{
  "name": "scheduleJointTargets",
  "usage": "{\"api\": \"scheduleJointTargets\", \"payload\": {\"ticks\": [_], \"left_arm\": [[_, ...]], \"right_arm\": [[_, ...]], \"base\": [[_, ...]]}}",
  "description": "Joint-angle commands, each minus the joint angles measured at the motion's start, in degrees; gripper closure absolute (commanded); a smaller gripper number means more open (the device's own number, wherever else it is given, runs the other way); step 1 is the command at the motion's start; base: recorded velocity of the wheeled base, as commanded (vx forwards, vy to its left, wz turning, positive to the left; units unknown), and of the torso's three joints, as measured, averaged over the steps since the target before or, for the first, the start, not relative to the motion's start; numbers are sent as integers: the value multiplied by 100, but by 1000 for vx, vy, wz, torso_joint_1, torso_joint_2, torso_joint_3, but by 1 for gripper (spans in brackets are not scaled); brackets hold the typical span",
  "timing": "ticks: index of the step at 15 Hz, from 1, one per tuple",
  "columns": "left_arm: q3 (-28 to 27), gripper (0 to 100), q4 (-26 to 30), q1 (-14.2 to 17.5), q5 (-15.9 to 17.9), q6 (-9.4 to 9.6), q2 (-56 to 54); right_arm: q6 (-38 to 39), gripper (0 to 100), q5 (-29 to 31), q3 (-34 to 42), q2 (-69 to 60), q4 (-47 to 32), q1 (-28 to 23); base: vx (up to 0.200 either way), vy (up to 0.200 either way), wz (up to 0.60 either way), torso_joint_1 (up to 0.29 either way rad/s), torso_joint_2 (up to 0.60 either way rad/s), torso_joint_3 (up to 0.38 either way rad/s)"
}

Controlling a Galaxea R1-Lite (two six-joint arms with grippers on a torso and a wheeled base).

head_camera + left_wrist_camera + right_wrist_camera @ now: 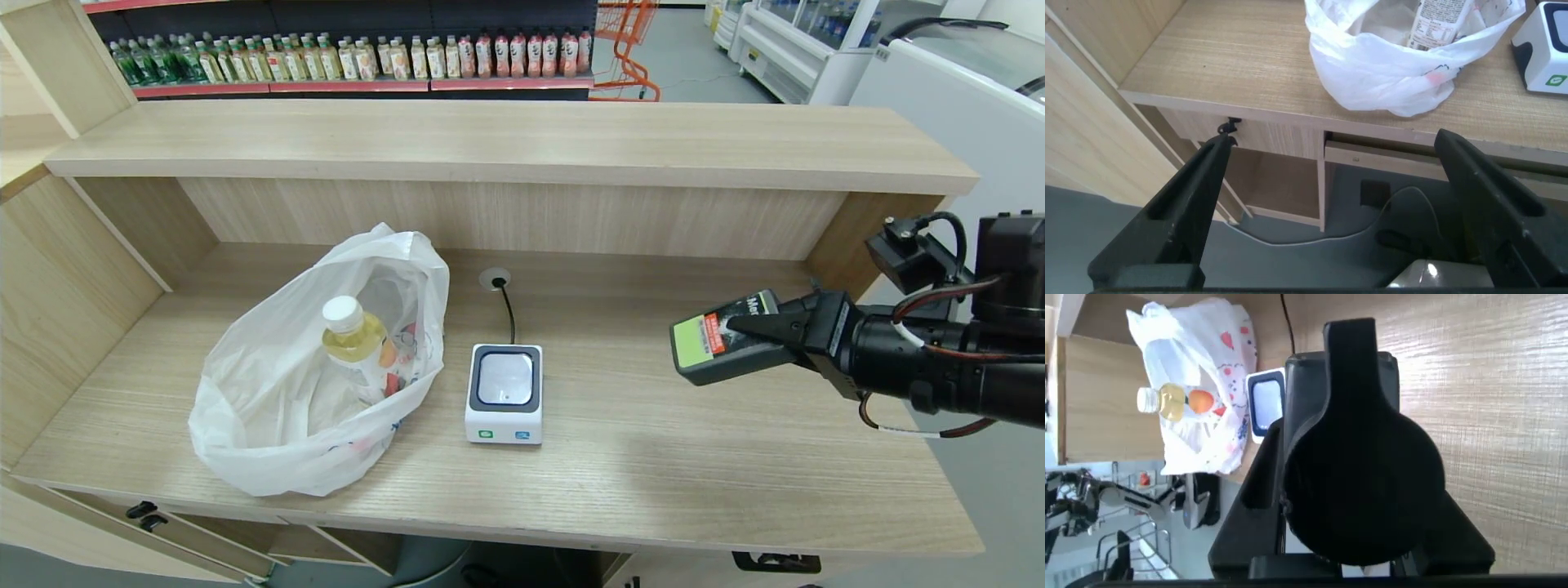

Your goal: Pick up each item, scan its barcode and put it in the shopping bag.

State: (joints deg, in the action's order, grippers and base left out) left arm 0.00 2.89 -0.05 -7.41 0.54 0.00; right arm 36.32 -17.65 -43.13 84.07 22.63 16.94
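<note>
Right pincer (735, 339): clenched on a dark pack, at mid-right of the head frame; its arm enters from the right edge and the fingers point towards frame left.
Dark pack (718, 347): rectangular, dark grey, with a green and a red panel on the face turned to the head camera; one black finger lies across that face. The pack is over the right part of the counter, well apart from the scanner. In the right wrist view, its dark body (1343, 400) rises between the fingers.
Left pincer (1333, 143): released, with the two black fingers spread wide and nothing between them. It hangs in front of the counter's front face, higher than the top, with the floor beneath it.
Shopping bag (269, 425): white plastic, mouth open, standing at centre-left of the head frame, just beside the scanner; also seen at (1388, 73) and (1221, 343).
Bottle (355, 339): white cap, yellow liquid, upright inside the bag; other packets around it are too crumpled to identify.
Scanner (505, 392): small white block with a grey-framed window facing up, at frame centre. A black cable (508, 314) runs from its rear to a round hole in the counter.
Counter (653, 457): pale wood, with a raised ledge along its far side.
Drinks shelf (359, 57): a row of bottles across the upper left of the head frame.
</note>
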Motion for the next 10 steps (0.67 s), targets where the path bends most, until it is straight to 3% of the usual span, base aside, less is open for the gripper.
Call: {"api": "scheduleJointTargets", "payload": {"ticks": [1,6,10], "left_arm": [[0,0,1,-4,-6,-1,0],[0,0,1,5,3,8,9],[0,0,1,-4,-6,-27,9]], "right_arm": [[-2,100,-177,-20,57,5,11],[-2,100,-652,15,-119,-4,37],[121,100,-880,6,-215,-4,257]], "base": [[0,0,0,0,0,0],[0,0,0,0,0,0],[0,200,0,0,-1,4]]}}
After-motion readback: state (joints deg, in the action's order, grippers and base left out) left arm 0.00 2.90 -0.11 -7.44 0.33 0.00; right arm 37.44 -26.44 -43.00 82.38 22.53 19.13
